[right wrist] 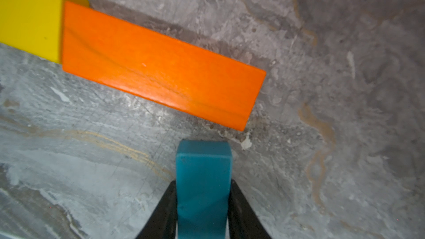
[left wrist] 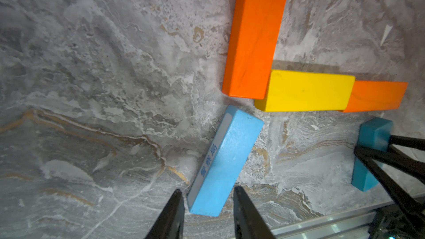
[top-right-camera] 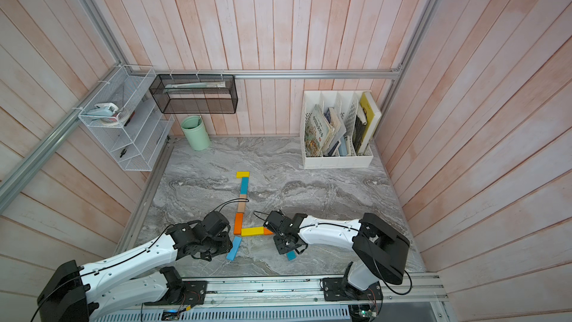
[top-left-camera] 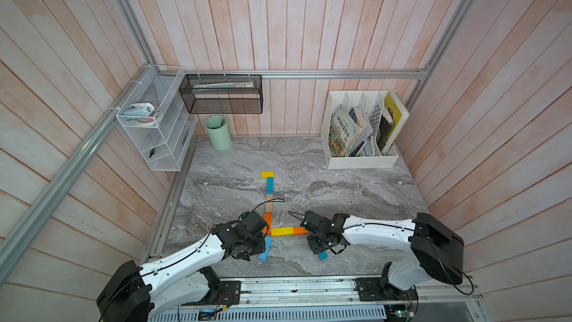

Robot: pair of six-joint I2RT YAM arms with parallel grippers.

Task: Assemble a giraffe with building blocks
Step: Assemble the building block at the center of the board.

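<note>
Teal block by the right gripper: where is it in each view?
In a top view: teal block just robot-side of the orange block.
In a top view: same place.
Left wrist: it lies off the orange block's free end.
Right wrist: it sits between the right gripper's fingers.
Shared landmark: that orange block.

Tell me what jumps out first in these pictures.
A bright block giraffe lies on the marble table: yellow head, teal-tan-orange neck, yellow-orange body. At its near end the right arm has its jaws shut on a teal block; the left arm has its jaws astride a light blue block.
</note>
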